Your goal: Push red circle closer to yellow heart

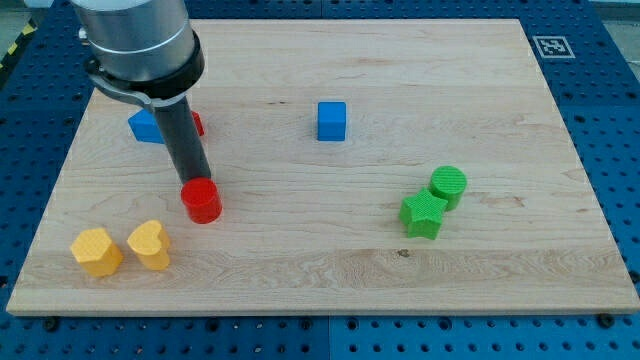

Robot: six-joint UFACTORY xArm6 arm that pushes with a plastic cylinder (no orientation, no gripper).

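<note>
Right, my tip, a bare rod with no jaws, holding nothing, is right behind the red circular plastic block; off-centre pushing could slip it past the yellow heart-shaped block.

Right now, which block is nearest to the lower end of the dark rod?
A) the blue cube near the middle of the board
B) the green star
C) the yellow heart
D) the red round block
D: my tip is right behind the red round block, while the yellow heart lies further toward the view's bottom left.
</note>
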